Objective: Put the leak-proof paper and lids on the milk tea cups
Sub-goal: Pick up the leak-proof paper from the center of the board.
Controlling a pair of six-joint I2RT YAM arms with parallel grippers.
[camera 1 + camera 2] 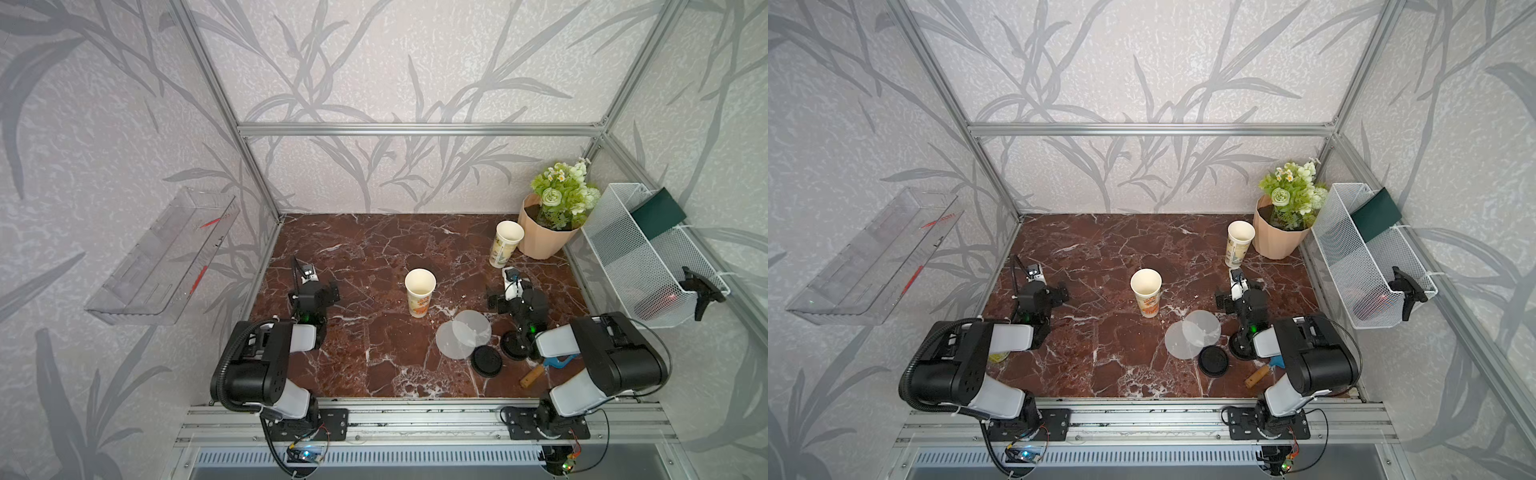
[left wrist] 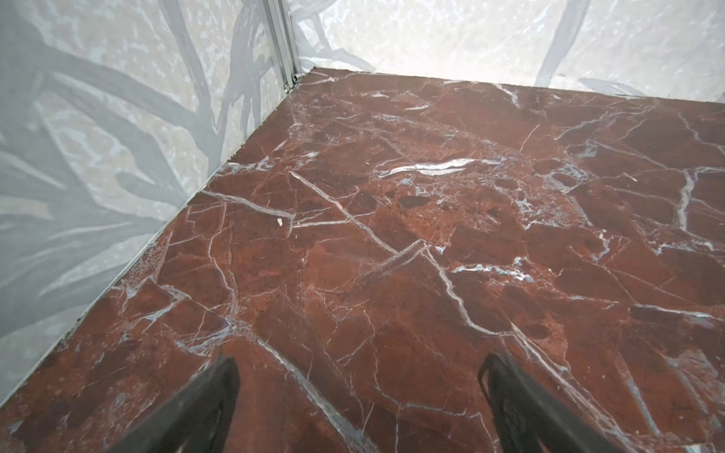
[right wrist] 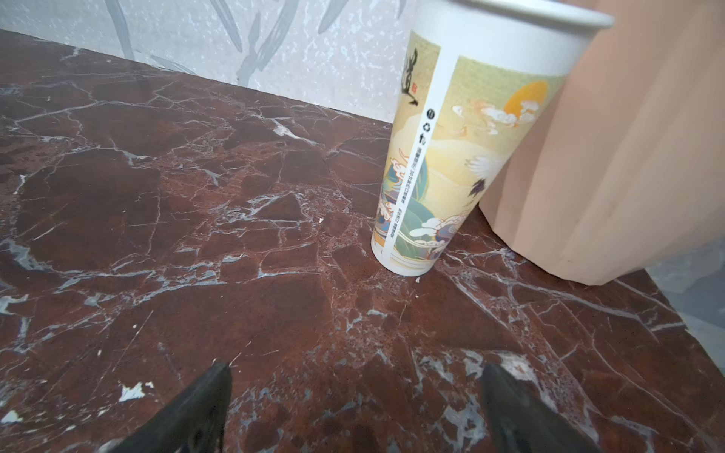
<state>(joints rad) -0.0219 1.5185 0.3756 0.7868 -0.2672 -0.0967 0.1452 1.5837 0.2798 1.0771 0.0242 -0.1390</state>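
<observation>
Leaf-patterned walls are closing in a red marble worktop [image 1: 353,249] where the job is only just getting under way. Two round sheets of leak-proof paper [image 1: 461,336] are lying flat and overlapping near the front right of the worktop, touching neither cup. One milk tea cup [image 1: 419,297] is standing upright and uncovered near the middle. The other cup [image 1: 505,243] is standing at the back right, just beside a peach flower pot [image 1: 544,239], its mouth also bare. Two black lids [image 1: 487,360] are lying just beside the sheets, toward the front edge.

The left gripper [image 2: 359,361] is hanging over bare marble near the left wall, its jaws spread wide and holding nothing. The right gripper [image 3: 359,368] is likewise spread and empty. It is facing the back cup across a stretch of bare marble, with the sheets lying nearer the front edge, outside its wrist view.

By the look of things, the first step, picking up a sheet, is not yet begun. The right arm is sitting nearer the sheets and seems the likelier one for it. That move is calling for a turn back toward the overlapped pair and a jaw slipped under a thin edge lying flush on stone. One sheet has to come away alone, without dragging its partner, before being centred over an open rim.
</observation>
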